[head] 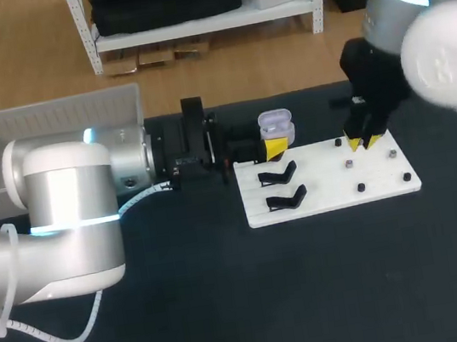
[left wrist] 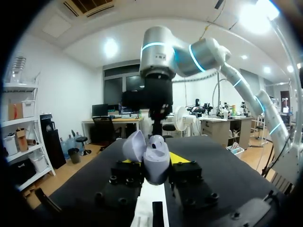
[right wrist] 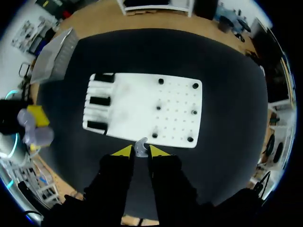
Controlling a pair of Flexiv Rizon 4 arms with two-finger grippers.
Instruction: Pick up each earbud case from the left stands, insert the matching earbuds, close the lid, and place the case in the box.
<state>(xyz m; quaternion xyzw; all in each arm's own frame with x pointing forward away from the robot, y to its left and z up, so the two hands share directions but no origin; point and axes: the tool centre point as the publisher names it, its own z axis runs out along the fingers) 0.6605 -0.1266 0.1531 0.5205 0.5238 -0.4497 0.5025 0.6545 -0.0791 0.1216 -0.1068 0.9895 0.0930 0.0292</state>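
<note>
Now the right hand (right wrist: pixel 140 152) pinches the one small earbud (right wrist: pixel 141 145) between its yellow tips, over the far right part of the white board (right wrist: pixel 137 109). It looks light, smooth and easily dropped. The left hand (left wrist: pixel 154 160) is clamped on the single open earbud case (left wrist: pixel 156 165), held above the desk (head: pixel 316 295) at the board's far left corner. The case is probably a hard, slippery shell, best gripped across its body. I count three black stands (right wrist: pixel 99 100), six pegs (right wrist: pixel 158 108) and one box (head: pixel 49 120).

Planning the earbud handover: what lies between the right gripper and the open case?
Head view: between right gripper, holding an earbud, and case, only white board with one small peg.
</note>
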